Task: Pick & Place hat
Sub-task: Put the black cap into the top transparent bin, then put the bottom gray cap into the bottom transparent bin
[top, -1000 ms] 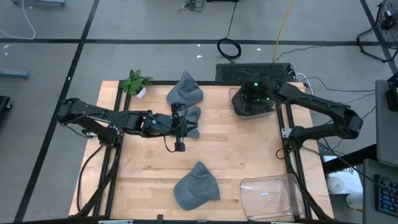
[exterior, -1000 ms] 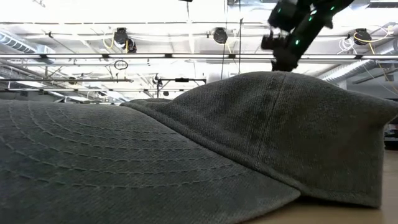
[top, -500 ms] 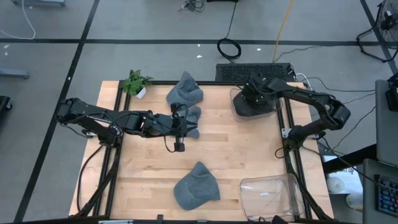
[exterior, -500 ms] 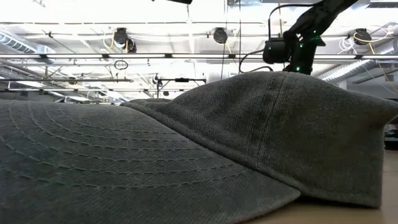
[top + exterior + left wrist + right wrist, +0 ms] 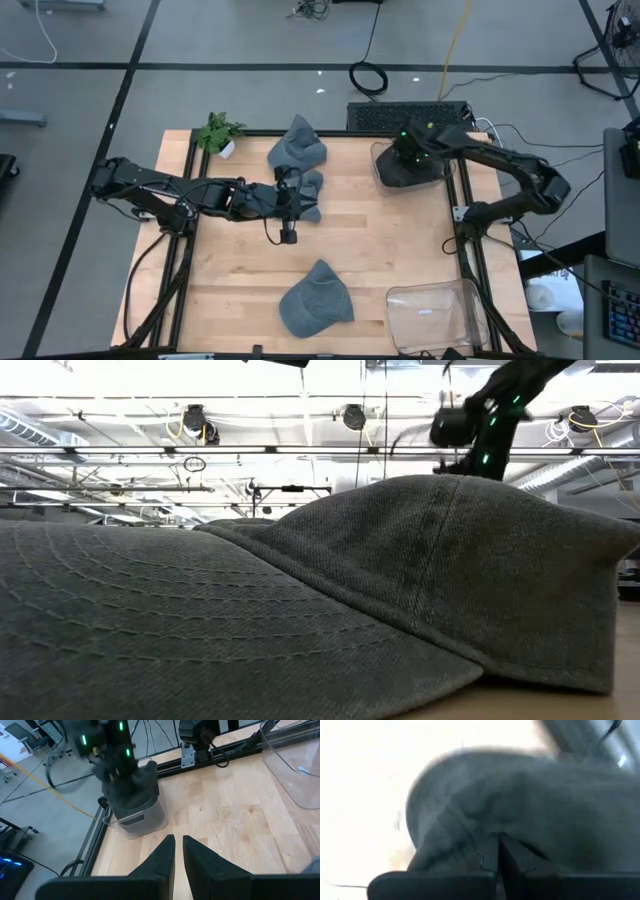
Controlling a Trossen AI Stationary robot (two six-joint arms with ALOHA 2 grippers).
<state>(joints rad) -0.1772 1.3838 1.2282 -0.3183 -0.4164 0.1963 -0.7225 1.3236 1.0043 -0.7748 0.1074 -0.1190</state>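
Hats: 3 on table (image 5: pixel 400 250), 1 in bin (image 5: pixel 382 172).

Three grey hats on table: one near front edge (image 5: pixel 315 298), two bunched at back (image 5: pixel 297 147).

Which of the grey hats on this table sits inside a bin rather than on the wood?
The hat in the bin at the table's far right corner, under the right gripper. The others lie on bare wood.
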